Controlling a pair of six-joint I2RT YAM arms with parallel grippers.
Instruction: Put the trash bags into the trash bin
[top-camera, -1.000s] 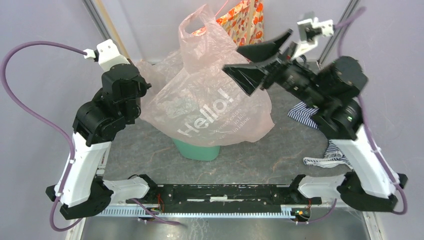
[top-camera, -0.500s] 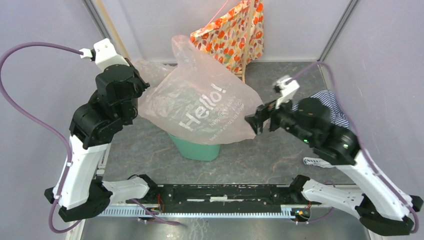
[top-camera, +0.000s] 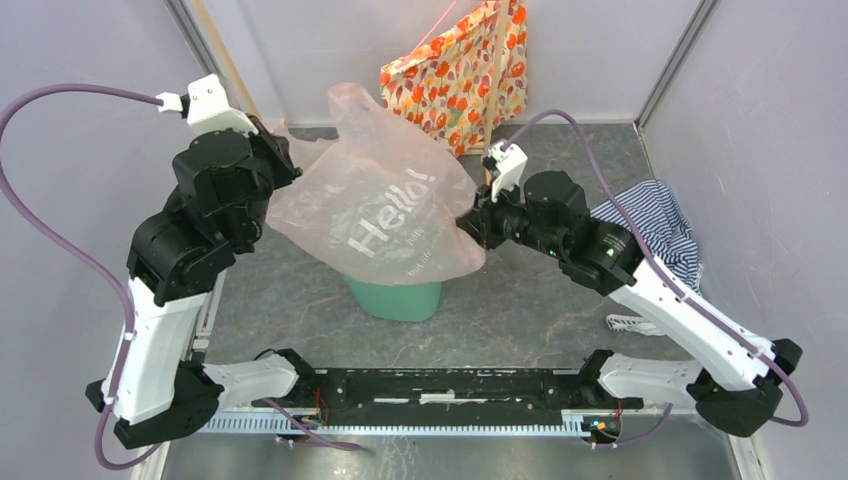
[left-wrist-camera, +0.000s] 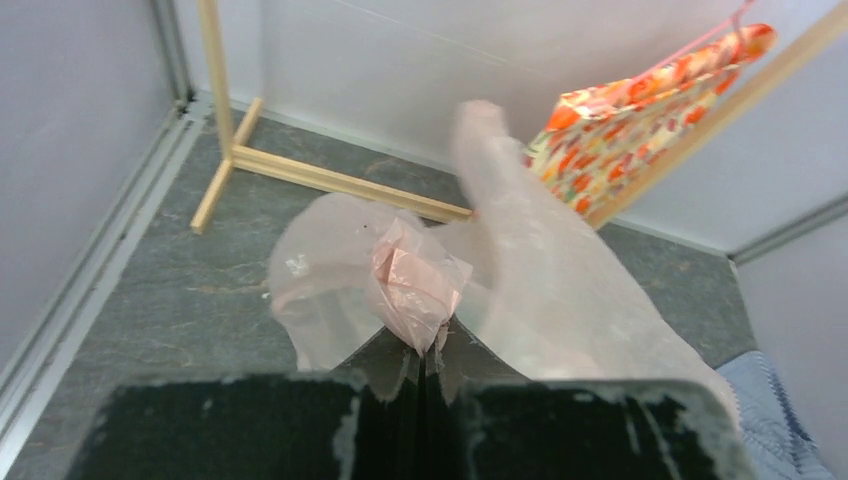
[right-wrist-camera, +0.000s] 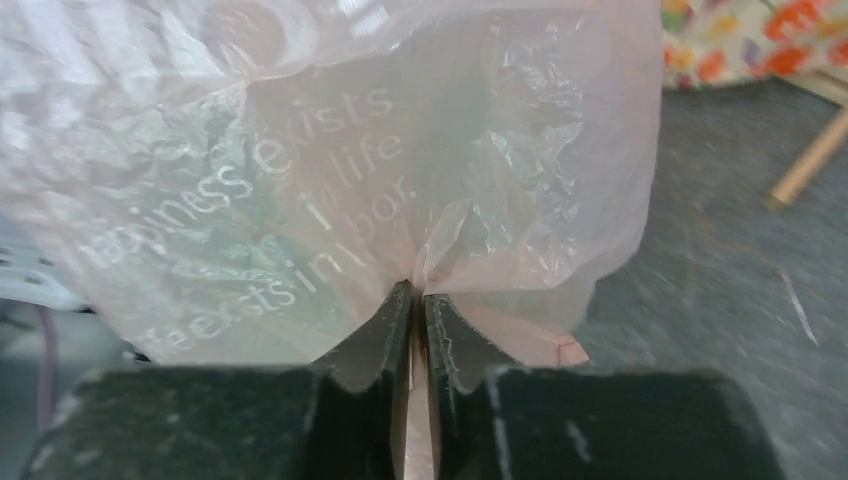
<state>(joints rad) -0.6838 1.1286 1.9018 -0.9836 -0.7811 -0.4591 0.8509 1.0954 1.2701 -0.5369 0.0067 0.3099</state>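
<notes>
Grey marbled desk (top-camera: 560, 300) is filling the top view, where a pink plastic bag (top-camera: 390, 220) is hanging stretched between both arms, hiding the rim of the mint-green trash bin (top-camera: 400, 298) standing mid-desk. An orange floral bag (top-camera: 455, 70) is hanging behind, a striped cloth (top-camera: 660, 215) lying at right. From the left wrist, the left jaws are pressing fully together on a bunched knot of the bag's film, a wooden frame (left-wrist-camera: 330, 178) lying beyond. From the right wrist, the right jaws are pinching the bag's printed side, nearly closed with only film between.

One pink bag (top-camera: 390, 220), one green bin (top-camera: 400, 298) — one floral bag (top-camera: 460, 70).
</notes>
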